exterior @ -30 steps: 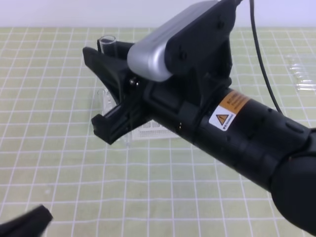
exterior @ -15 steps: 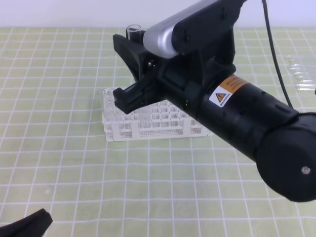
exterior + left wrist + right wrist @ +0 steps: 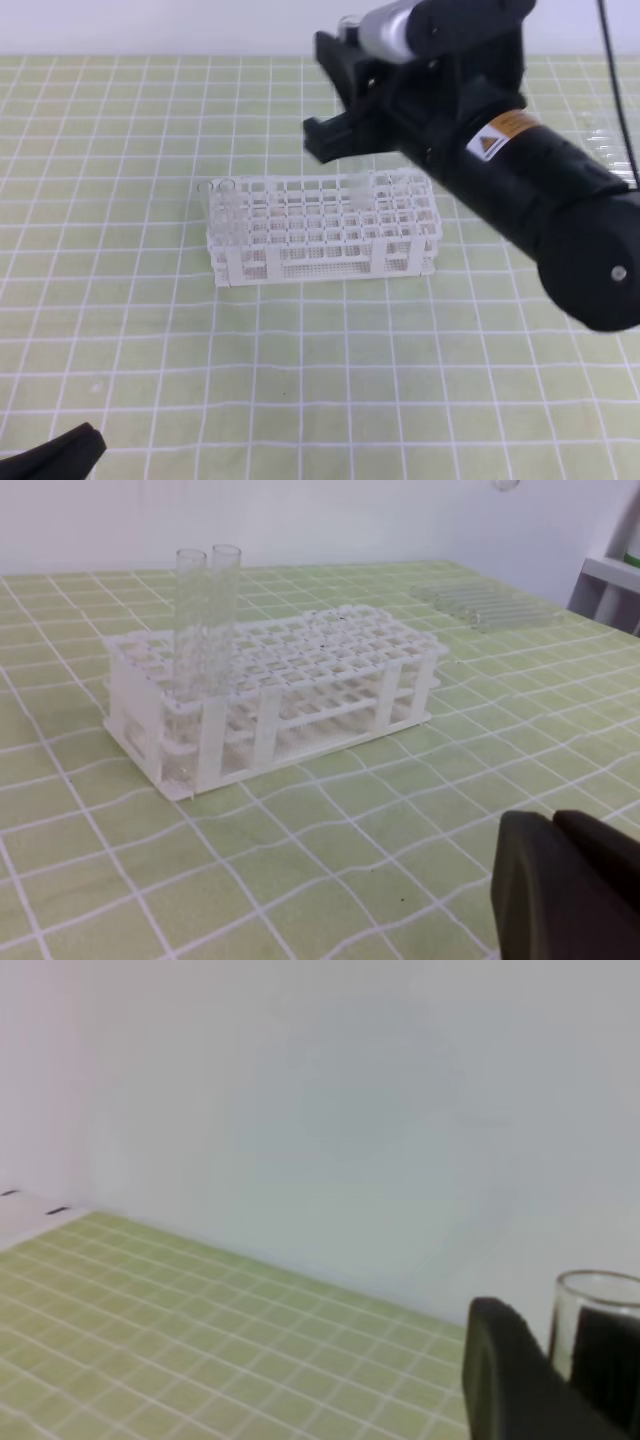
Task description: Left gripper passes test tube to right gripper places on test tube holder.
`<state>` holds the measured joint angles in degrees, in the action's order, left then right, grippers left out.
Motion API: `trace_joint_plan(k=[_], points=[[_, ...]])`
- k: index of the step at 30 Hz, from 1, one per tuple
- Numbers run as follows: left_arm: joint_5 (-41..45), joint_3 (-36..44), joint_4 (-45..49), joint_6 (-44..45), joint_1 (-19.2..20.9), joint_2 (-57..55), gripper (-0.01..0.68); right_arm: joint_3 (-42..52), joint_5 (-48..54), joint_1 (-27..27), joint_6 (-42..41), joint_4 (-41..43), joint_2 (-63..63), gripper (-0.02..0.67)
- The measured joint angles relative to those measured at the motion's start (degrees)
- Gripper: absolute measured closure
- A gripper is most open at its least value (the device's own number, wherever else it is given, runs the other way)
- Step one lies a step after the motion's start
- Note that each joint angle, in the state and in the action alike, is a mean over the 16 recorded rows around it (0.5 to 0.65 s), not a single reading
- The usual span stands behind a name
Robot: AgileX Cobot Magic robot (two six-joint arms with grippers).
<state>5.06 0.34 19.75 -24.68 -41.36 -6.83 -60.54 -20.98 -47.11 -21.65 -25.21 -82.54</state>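
My right gripper (image 3: 314, 90) hangs above the back right part of the test tube holder (image 3: 320, 228), its orange sticker facing up. It is shut on the test tube (image 3: 348, 21), of which only the open rim shows above the upper jaw. The right wrist view shows that rim (image 3: 597, 1305) between the dark fingers (image 3: 505, 1380), against the white wall. The white lattice holder (image 3: 300, 670) carries two upright clear tubes (image 3: 203, 610) at its left end. My left gripper (image 3: 560, 885) is low at the near left corner (image 3: 55, 455), shut and holding nothing.
A heap of clear tubes (image 3: 615, 145) lies flat at the right edge of the green gridded mat (image 3: 300, 380); it shows far behind the rack (image 3: 485, 605) in the left wrist view. A white wall runs along the back.
My right gripper has carried the tube to the right and toward the back, from over the rack's left end to its right end, uncovering the rack. The left gripper has stayed put.
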Motion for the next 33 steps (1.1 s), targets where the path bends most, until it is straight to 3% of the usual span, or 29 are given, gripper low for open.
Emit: trace_joint_plan(k=[7,22,33], points=[[-0.14,0.06,0.04,0.00,-0.01,-0.06,0.675,0.00,1.29,3.72,1.88,2.19,-0.25,0.556],[-0.14,0.06,0.05,0.00,0.00,-0.03,0.675,-0.91,-12.98,7.82,26.98,25.60,-8.63,0.556],[0.04,0.00,0.01,0.00,-0.03,0.06,0.675,-9.63,-14.42,8.04,33.66,34.72,-19.41,0.556]])
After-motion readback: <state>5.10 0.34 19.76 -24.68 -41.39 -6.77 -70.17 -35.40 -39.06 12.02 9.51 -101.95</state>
